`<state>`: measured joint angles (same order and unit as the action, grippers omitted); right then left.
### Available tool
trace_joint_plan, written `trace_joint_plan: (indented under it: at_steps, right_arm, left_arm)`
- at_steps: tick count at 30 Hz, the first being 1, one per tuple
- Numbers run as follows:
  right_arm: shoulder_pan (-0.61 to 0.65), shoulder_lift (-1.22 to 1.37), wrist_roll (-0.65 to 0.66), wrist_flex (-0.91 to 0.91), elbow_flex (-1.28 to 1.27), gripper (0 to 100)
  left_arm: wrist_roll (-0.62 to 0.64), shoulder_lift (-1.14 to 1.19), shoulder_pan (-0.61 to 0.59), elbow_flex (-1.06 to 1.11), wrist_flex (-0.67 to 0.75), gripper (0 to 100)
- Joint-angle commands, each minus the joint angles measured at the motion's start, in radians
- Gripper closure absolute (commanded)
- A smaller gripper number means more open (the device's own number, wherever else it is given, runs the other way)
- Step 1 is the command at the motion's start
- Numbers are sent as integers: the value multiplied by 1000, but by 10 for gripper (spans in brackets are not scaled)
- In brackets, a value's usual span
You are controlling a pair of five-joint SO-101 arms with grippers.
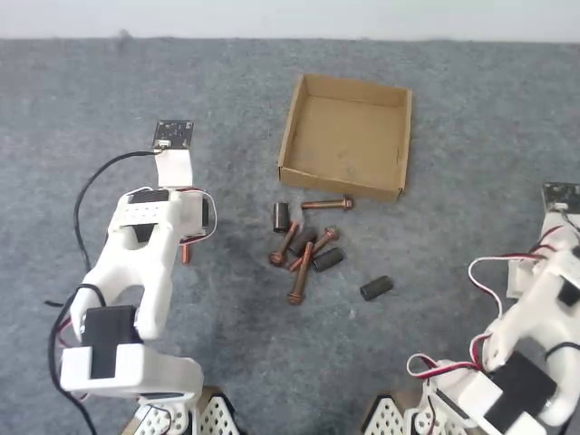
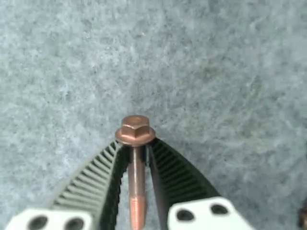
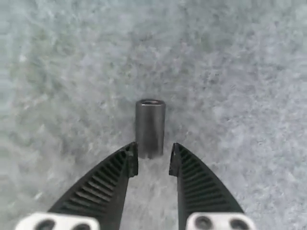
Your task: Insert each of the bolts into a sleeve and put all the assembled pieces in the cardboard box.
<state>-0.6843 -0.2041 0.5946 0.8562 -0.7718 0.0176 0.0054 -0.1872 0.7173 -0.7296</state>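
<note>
The left end effector (image 2: 136, 148) pinches a bolt (image 2: 135, 130), its head poking out front. The right end effector (image 3: 152, 158) is spread; a sleeve (image 3: 150, 123) lies lengthwise straight ahead, near end between its jaws.

Bare desk (image 1: 435, 254) lies open between the lone sleeve (image 1: 376, 288) and the right arm (image 1: 535, 335). The clutter of bolts and sleeves (image 1: 304, 246) crowds the way to the cardboard box (image 1: 340, 184), whose top is open; one bolt (image 1: 328, 204) lies just before its front wall.
</note>
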Motion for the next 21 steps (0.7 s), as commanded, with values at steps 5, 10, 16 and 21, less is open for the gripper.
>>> trace_joint_plan:
  at_steps: [5, 10, 16, 21]
  right_arm:
    - [-8, -61, -12, -176, -71, 903]
    - [-8, -12, -12, -246, -75, 903]
    - [-8, 108, -11, -318, -75, 907]
    - [-7, 143, -6, -320, -75, 907]
  left_arm:
    - [-12, -71, -3, -2, 21, 989]
    - [-12, -71, -3, -2, 21, 989]
    - [-12, -71, -3, -2, 21, 989]
    - [-12, -71, -3, -2, 21, 989]
